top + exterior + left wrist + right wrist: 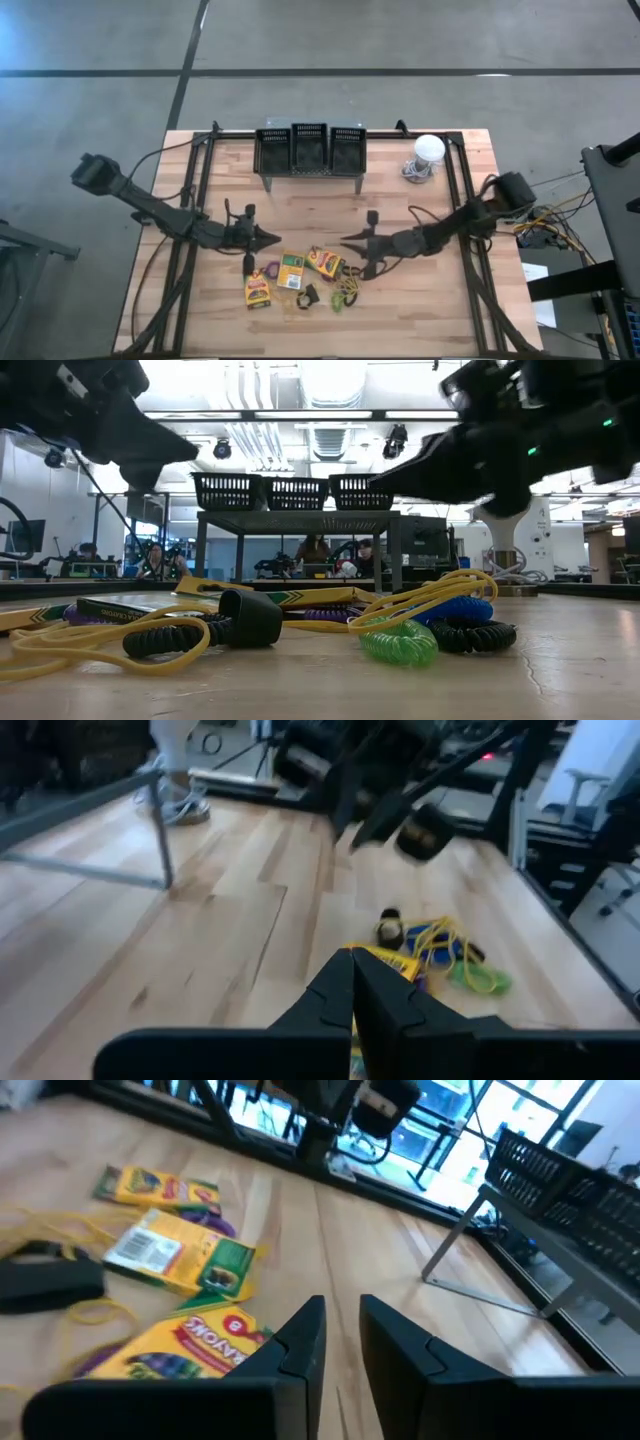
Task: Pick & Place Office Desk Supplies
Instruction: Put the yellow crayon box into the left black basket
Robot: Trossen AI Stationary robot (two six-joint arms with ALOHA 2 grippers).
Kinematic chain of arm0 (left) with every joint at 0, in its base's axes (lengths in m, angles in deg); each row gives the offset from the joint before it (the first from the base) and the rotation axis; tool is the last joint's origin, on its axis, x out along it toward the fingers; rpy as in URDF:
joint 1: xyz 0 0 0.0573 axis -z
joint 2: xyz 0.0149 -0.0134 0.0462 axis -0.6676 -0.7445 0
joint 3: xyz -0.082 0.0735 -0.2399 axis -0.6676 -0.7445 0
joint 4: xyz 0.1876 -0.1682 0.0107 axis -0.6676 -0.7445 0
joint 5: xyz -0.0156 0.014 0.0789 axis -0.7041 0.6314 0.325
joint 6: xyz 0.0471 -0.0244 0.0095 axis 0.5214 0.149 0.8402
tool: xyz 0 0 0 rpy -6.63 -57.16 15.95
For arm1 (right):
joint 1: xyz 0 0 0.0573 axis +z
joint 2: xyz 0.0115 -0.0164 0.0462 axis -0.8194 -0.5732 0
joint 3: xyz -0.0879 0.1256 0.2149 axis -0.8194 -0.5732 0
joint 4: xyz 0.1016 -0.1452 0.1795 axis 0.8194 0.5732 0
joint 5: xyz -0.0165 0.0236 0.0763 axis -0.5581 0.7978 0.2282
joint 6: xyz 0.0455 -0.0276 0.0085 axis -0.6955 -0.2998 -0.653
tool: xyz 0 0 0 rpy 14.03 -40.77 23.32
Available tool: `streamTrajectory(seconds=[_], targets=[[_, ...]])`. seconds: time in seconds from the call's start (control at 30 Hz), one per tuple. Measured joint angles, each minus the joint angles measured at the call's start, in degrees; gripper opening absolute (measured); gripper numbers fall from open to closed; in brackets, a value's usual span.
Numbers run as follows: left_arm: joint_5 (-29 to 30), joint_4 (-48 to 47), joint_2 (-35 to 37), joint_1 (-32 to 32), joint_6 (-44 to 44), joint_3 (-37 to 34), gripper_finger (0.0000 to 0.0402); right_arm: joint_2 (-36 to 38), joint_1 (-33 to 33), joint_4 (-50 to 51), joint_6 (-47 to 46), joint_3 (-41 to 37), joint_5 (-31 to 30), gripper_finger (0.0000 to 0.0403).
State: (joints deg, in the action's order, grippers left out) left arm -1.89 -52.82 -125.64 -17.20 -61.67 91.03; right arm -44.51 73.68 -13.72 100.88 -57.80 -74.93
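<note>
Three yellow-and-green crayon boxes lie flat near the table's near edge [258,290], [291,270], [325,262]; the right wrist view shows them too [185,1250]. To their right lies a heap of rubber bands and coiled cords [345,290], with a yellow band [420,600] over a green coil [400,643]. A small black clip [250,618] sits among them. My left gripper [275,238] hovers shut above the boxes' left side. My right gripper [345,241] hovers above their right side with a narrow gap between its fingers [341,1330]. Both point toward each other.
A grey perforated shelf carrying three black baskets [310,150] stands at the far edge. A white bulb-like object [428,150] sits at the far right. Black frame rails [195,190] run along both table sides. People sit in the room behind [315,550].
</note>
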Motion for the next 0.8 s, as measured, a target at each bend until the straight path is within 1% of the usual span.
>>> streamTrajectory(seconds=[0.1, 0.2, 0.3, 0.4, 0.47, 0.57, 0.63, 0.73, 0.8], targets=[[-0.02, 1.28, -3.03, 0.07, 1.29, 0.87, 0.0006, -3.9, -1.05, -0.01, 0.85, 3.34, 0.01, 0.0082], [-0.03, -1.51, -7.03, 0.18, 1.43, 3.76, 0.0006, -6.51, -1.51, 0.17, 0.4, 6.38, 0.21, 0.01], [-0.18, -10.15, -11.01, 0.2, 1.5, 8.54, 0.0006, -7.97, -1.61, 1.46, 1.31, 8.19, 0.4, 0.0118], [-0.21, -24.0, -13.88, 0.2, -1.57, 15.4, 0.0014, -7.56, -2.88, 6.7, 2.48, 10.04, 0.7, 0.0136], [-0.21, -33.28, -15.73, 0.13, -4.84, 20.06, 0.0031, -7.49, -4.19, 9.19, 2.59, 11.08, 0.64, 0.0146], [-1.49, -42.45, -17.57, -0.54, -10.53, 26.02, 0.0071, -7.92, -5.72, 9.7, 1.63, 11.71, 1.11, 0.0157], [-5.38, -43.97, -18.72, -1.5, -12.02, 28.52, 0.0103, -7.93, -6.27, 10.91, 1.35, 11.66, 3.05, 0.0162], [-12.4, -43.38, -20.78, -3.44, -12.44, 29.44, 0.0146, -7.99, -6.45, 11.35, 2.18, 11.38, 3.37, 0.0166], [-14.54, -42.92, -22.45, -4.64, -12.44, 29.44, 0.0169, -7.99, -6.59, 10.8, 2.58, 11.38, 3.3, 0.0167]])
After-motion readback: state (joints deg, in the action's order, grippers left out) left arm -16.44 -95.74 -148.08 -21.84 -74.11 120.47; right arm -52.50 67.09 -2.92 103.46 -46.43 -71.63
